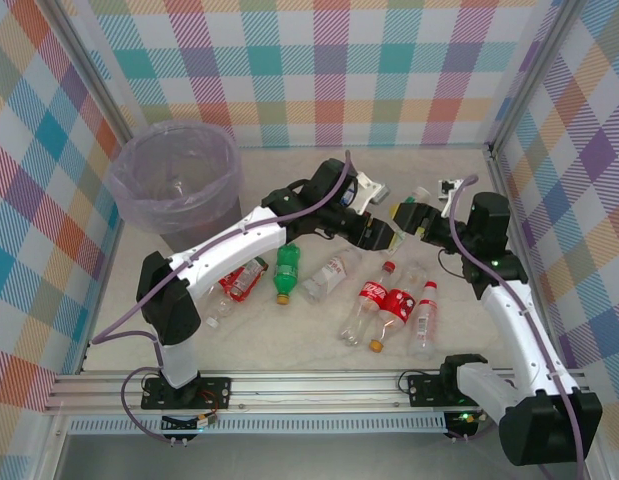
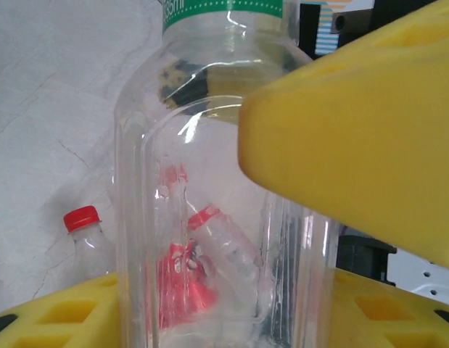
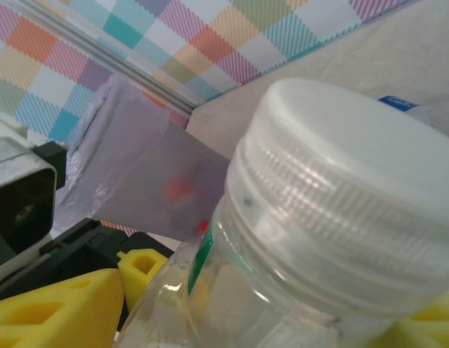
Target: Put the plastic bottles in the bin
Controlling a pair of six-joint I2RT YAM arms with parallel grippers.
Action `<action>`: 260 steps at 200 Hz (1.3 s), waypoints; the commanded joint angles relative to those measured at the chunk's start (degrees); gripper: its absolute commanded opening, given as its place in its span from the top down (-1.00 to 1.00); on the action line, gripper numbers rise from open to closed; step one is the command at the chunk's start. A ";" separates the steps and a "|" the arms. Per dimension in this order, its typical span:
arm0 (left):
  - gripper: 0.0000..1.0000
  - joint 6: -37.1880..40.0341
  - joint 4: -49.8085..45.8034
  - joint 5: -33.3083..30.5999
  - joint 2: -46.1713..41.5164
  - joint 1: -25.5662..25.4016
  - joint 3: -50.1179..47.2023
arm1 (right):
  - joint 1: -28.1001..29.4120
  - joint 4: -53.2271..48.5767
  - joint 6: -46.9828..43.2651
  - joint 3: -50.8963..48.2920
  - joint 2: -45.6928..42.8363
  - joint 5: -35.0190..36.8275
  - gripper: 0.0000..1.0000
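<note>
Pinched between half-open fingers of left gripper (image 1: 373,232), mid-table, well right of bin (image 1: 139,205): clear green-labelled bottle (image 2: 209,181). Around its white cap (image 3: 355,167), right gripper (image 1: 406,216); gripping or loose, cannot tell.

A pale, faintly marbled tabletop (image 1: 289,345) fills the middle of the top view. Plaid panels in pastel checks enclose it: a back wall (image 1: 329,60) across the top of the frame, with a left wall (image 1: 39,200) and a right wall (image 1: 579,190) slanting down the sides. Silver aluminium posts (image 1: 89,85) stand at the corners where the panels meet. An aluminium rail (image 1: 319,385) runs across the lower part of the frame, along the tabletop's near edge.

In the left wrist view the tabletop (image 2: 57,94) shows fine grey veins at upper left. In the right wrist view a plaid wall (image 3: 173,36) crosses the top, with a metal strip (image 3: 101,56) at its foot.
</note>
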 commanded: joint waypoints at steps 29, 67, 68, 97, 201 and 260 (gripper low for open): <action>0.03 -0.51 3.25 -4.18 0.26 1.22 1.07 | 0.08 -16.34 -5.33 6.38 -6.25 13.65 -0.91; 0.10 -1.19 3.49 -8.32 -0.73 2.69 1.91 | -0.03 -22.79 -5.42 8.44 -9.48 21.19 -0.97; 0.10 -1.20 3.44 -8.68 -0.91 2.69 2.02 | -0.04 -22.99 -5.40 8.50 -9.49 21.32 -0.97; 0.19 0.78 -1.64 -17.88 -3.89 3.70 6.52 | -0.06 -26.55 -5.77 10.00 -7.37 27.95 -0.98; 0.56 3.25 -26.95 -33.85 -19.29 33.63 18.09 | 0.03 -13.27 -3.92 7.12 1.68 15.45 -0.98; 0.70 12.34 -35.68 -34.65 -18.34 45.33 10.25 | -0.01 -18.10 -6.33 8.20 0.52 18.95 -1.00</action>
